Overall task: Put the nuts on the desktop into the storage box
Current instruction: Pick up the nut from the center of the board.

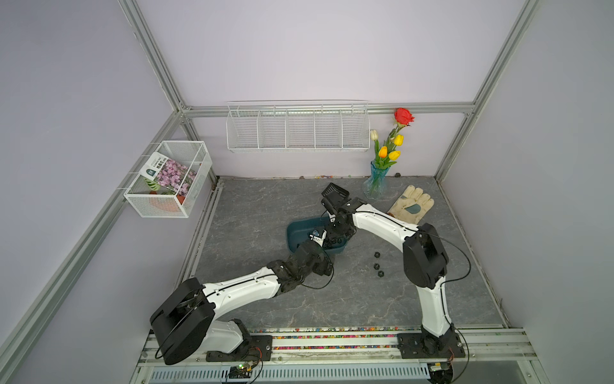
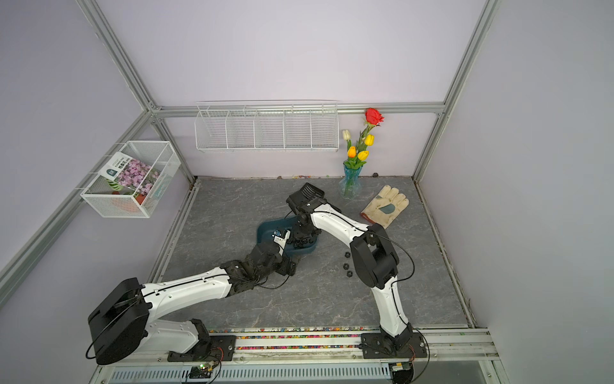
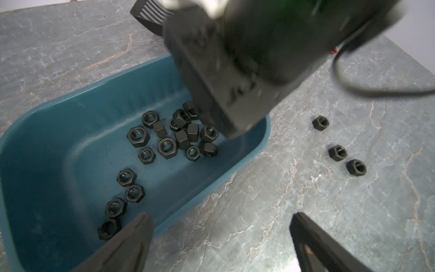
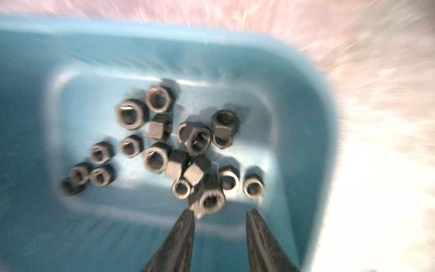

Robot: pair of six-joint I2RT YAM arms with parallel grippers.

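Looking in both top views, you can't read the seed packet's (image 1: 166,173) small print. The storage box (image 1: 293,232) sits mid-surface (image 1: 252,199), with three nuts (image 1: 377,265) loose nearby and open room around them.

Left wrist: your left hand (image 3: 221,215) gapes wide and empty, straddling the box wall.

Right wrist, blurred: your right hand (image 4: 220,212) is parted and empty above the boxed nuts.

nuts (image 3: 167,148): black | storage box (image 3: 58,153): teal | desktop (image 3: 259,188): grey, pale veins | glove (image 1: 412,202): cream
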